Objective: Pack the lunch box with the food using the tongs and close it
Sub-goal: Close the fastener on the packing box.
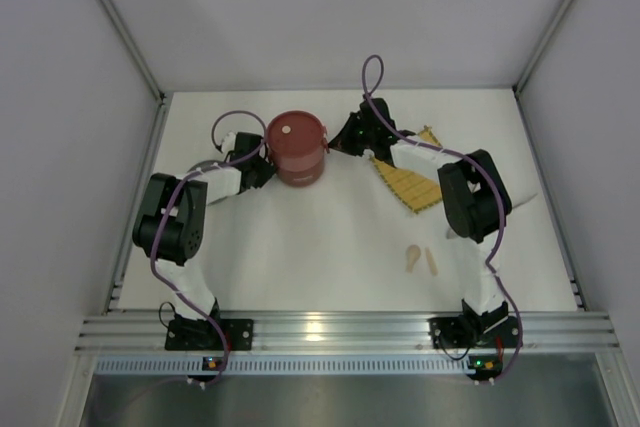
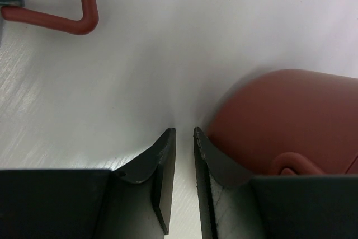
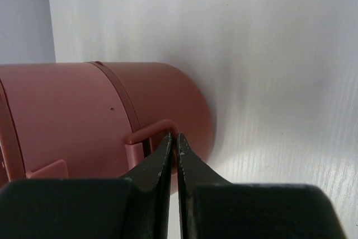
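Lunch box (image 1: 297,147) stands closed at the far middle of the desk (image 1: 320,237), tiers stacked and lid on, between the two claws. Left claw (image 2: 183,132) sits just beside its left wall, jaws a narrow slit apart with nothing in them. Right claw (image 3: 174,136) is pressed together, tips against the small side handle (image 3: 146,134) on the box's right wall.

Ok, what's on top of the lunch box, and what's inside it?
A flat dark-red lid sits on top of the lunch box, with a small pale spot near its centre. The lid covers the inside, so whatever is in there cannot be seen.
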